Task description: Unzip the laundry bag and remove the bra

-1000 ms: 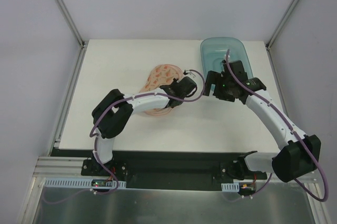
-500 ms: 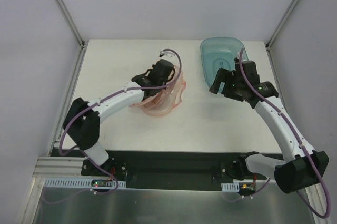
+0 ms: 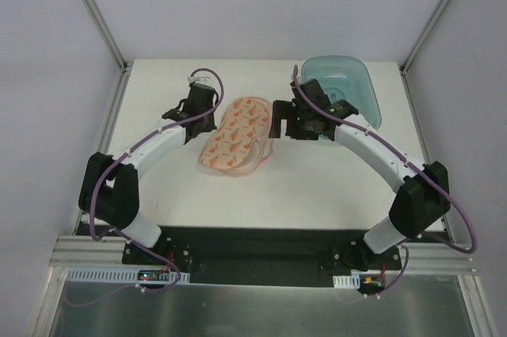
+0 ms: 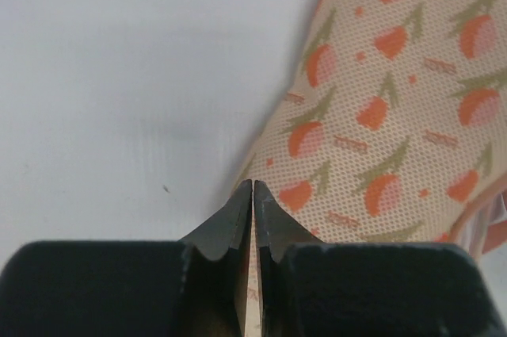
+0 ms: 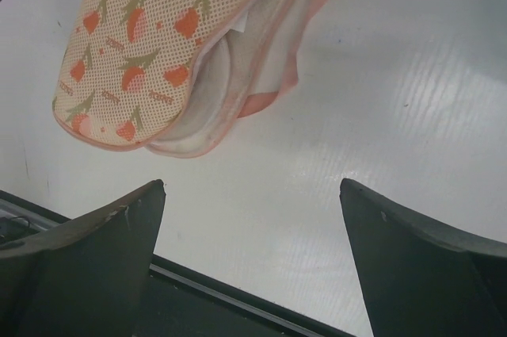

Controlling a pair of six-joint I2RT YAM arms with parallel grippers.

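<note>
Top external view: the laundry bag (image 3: 236, 137) lies flat on the white table (image 3: 317, 186), slightly left of the frame's centre, its long axis running from upper right to lower left; the left gripper (image 3: 210, 119) sits at the bag's upper left edge and the right gripper (image 3: 289, 127) just off its upper right end; a translucent teal basin (image 3: 356, 83) stands at the table's upper right, behind the right arm.

Left wrist view: the left gripper (image 4: 252, 190) has its two dark fingers pressed tip to tip with no gap, right at the rim of the printed mesh that fills the right half of the frame; whether any mesh is nipped between them cannot be told.

Right wrist view: the right gripper (image 5: 252, 194) has its jaws spread wide at the bottom corners of the frame, holding nothing, over bare table; the bag (image 5: 150, 44) lies in the upper left, apart from both fingers, its side gaping to show pale lobes (image 5: 210, 87) and pink edging (image 5: 273, 95).
</note>
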